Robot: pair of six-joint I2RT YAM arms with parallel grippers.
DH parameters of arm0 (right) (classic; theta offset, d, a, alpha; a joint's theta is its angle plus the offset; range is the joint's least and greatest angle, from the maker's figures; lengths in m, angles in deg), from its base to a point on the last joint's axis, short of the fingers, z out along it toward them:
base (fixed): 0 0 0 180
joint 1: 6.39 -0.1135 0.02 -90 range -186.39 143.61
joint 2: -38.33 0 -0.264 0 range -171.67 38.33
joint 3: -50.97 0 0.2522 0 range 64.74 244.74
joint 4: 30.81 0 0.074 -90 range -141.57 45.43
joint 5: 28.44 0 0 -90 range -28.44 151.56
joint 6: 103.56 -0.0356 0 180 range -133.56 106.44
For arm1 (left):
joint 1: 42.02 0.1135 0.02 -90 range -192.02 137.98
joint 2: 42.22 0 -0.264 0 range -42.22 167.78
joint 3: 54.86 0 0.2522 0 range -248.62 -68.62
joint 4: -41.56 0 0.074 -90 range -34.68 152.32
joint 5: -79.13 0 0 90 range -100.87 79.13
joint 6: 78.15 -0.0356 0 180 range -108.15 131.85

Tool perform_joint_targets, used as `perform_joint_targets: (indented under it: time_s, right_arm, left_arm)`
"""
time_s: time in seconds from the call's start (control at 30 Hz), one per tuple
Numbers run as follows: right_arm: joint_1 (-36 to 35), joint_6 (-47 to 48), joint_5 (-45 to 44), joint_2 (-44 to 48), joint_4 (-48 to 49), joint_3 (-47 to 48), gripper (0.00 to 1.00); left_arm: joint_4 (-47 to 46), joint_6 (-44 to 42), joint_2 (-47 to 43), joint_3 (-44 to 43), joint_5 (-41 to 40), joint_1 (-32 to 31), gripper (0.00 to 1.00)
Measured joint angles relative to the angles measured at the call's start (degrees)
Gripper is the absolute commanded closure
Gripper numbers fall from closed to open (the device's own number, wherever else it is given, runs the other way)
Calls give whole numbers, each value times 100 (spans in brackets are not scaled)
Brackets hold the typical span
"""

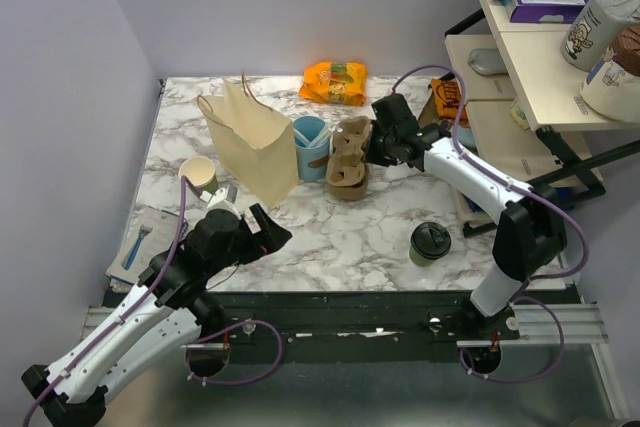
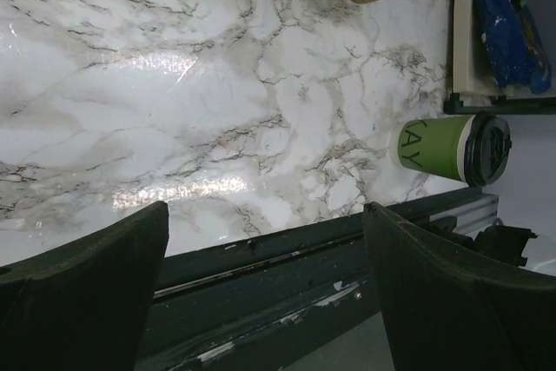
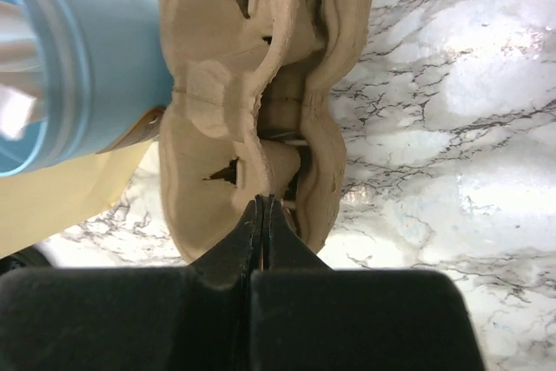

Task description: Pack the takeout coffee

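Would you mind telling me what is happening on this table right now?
The right gripper is shut at the edge of the stacked cardboard cup carriers, beside the light-blue cup; whether it pinches cardboard is unclear. The left gripper hovers open and empty near the front edge of the marble table. The lidded takeout coffee stands untouched on it, outside the tan paper bag.

Glossy white marble-veined desk, matt tan paper bag, rough brown moulded-pulp cup carrier, green paper takeout cup with black plastic lid.
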Motion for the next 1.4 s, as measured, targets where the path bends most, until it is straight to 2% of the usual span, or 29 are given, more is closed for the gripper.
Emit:
perform_joint_targets:
  time_s: [0.4,0.63,0.73,0.93,1.17,1.27,1.3,1.37,1.4]
  right_arm:
    - [0,7,-26,1270,160,-201,99]
    - [-37,136,573,2269,308,-1196,99]
    - [-407,229,791,2802,251,-1770,99]
    - [-1757,7,1032,3416,205,-2721,99]
    - [-1954,-496,1198,3484,323,-3869,99]
    - [-1956,-595,1143,3366,319,-3995,77]
    - [-1956,-595,1110,3340,326,-3993,63]
    - [-1956,-551,999,3324,306,-3989,44]
    - [-1956,-533,927,3324,260,-3967,31]
  left_arm:
    - [0,20,-94,0,2,0,1]
    - [46,13,-186,-2,2,0,1]
    - [140,13,-212,-28,-2,0,1]
    - [529,15,-330,-293,-144,0,1]
    - [1211,122,-553,-935,-592,0,1]
    - [1506,199,-509,-1388,-896,0,1]
    - [1561,216,-463,-1532,-970,0,1]
    - [1700,262,-264,-1926,-1163,2,1]
    - [1718,275,-118,-2129,-1257,0,1]
